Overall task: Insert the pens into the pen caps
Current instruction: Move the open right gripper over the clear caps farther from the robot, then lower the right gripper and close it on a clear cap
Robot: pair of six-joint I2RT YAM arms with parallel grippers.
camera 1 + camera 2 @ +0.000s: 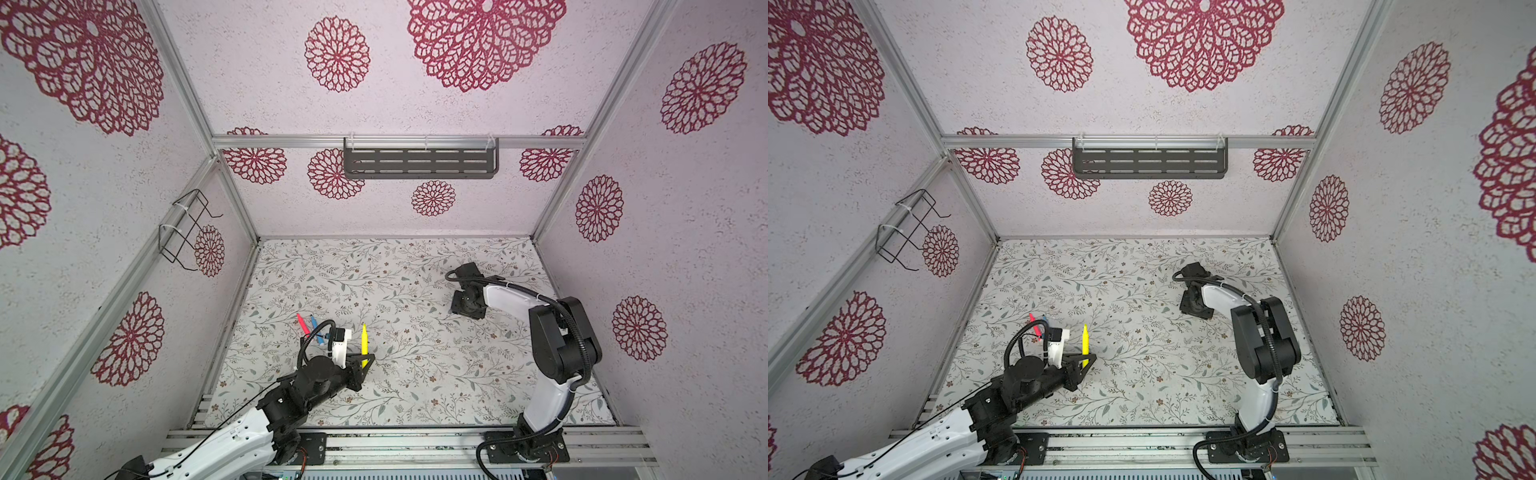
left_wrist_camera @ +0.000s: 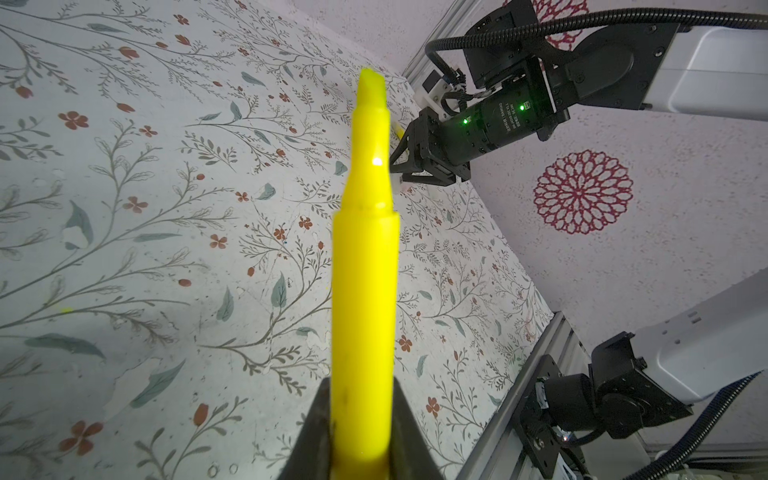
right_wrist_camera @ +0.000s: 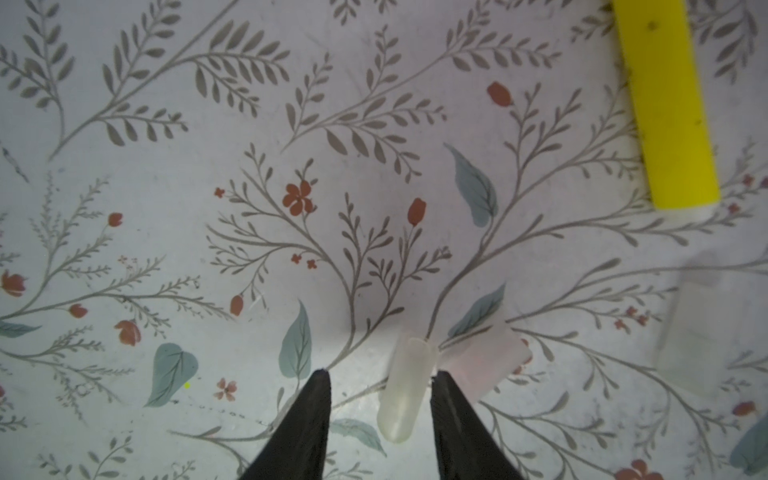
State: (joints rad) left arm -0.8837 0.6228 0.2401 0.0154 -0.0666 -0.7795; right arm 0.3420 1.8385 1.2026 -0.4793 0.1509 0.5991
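On the right side of the desk (image 1: pixel 415 374), the right pincer (image 3: pixel 381 374) hangs low. Its jaws stand apart on either side of a clear cap (image 3: pixel 405 386) that lies flat between them, nearer 1 jaw and not yet gripped. A pinkish cap (image 3: pixel 486 361) lies just beside it, and a blurred clear cap (image 3: pixel 698 340) lies further off. The second yellow pen (image 3: pixel 665 104) lies nearby, with only its rear end in view.

On the left side, the left pincer (image 1: pixel 365 360) is clamped on the rear of a yellow pen (image 1: pixel 364 338), whose bare tip points away from the robot. The pink-red pen (image 1: pixel 302 324) and the blue pen (image 1: pixel 316 328) lie side by side on the desk beyond the left arm, and both appear uncapped, though they are small there.

By my reading, 0 of 4 pens are capped. The first pairing is only being prepared, with the pen in hand and the cap not yet lifted.
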